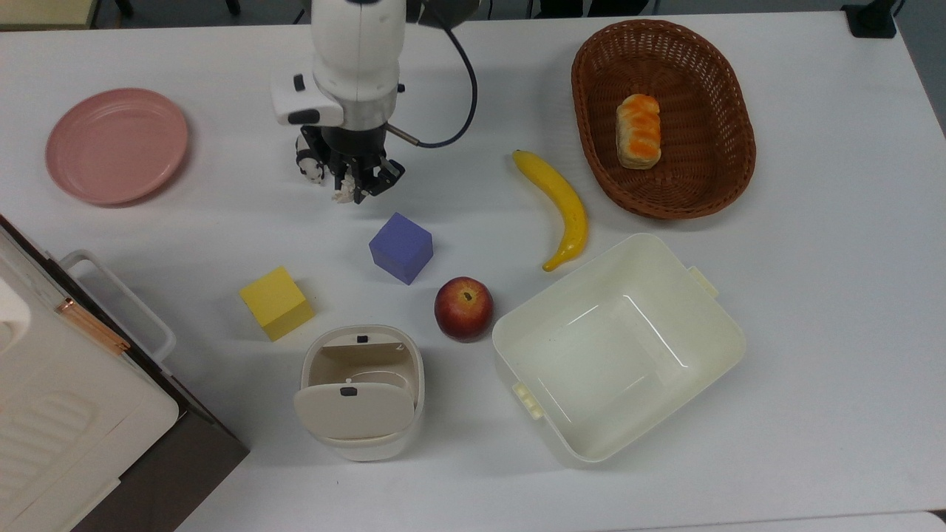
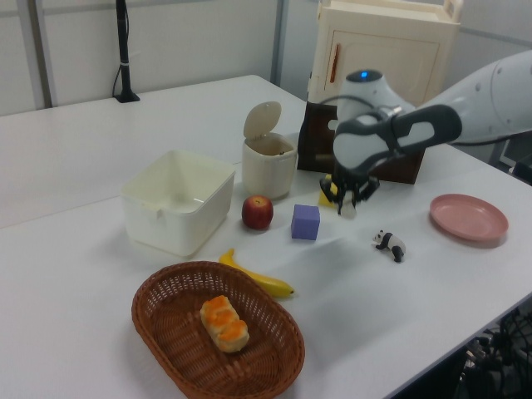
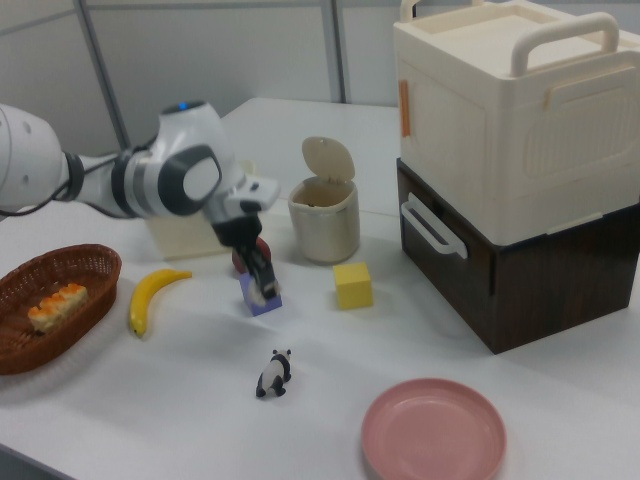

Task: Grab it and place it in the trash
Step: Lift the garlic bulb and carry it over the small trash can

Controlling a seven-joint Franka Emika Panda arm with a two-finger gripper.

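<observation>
My gripper (image 1: 356, 186) hangs above the table, shut on the crumpled off-white paper ball (image 1: 343, 195), which pokes out below the fingertips. In the left view the gripper (image 2: 347, 203) holds the ball (image 2: 349, 210) clear of the table, above and to the right of the purple cube. The right view puts the gripper (image 3: 262, 284) just in front of that cube. The trash (image 1: 355, 414) is a small cream bin near the top view's lower edge, with its flap lid swung open (image 2: 268, 170) (image 3: 325, 232). The black-and-white panda figurine (image 2: 389, 244) (image 3: 272, 374) stands on the table.
A purple cube (image 1: 401, 247), a yellow cube (image 1: 277, 303) and an apple (image 1: 463, 308) lie between gripper and bin. A banana (image 1: 558, 207), a cream tub (image 1: 613, 347) and a wicker basket (image 1: 709, 81) holding bread sit to the top view's right. A pink plate (image 1: 117, 144) and a cabinet (image 1: 66, 414) are on the top view's left.
</observation>
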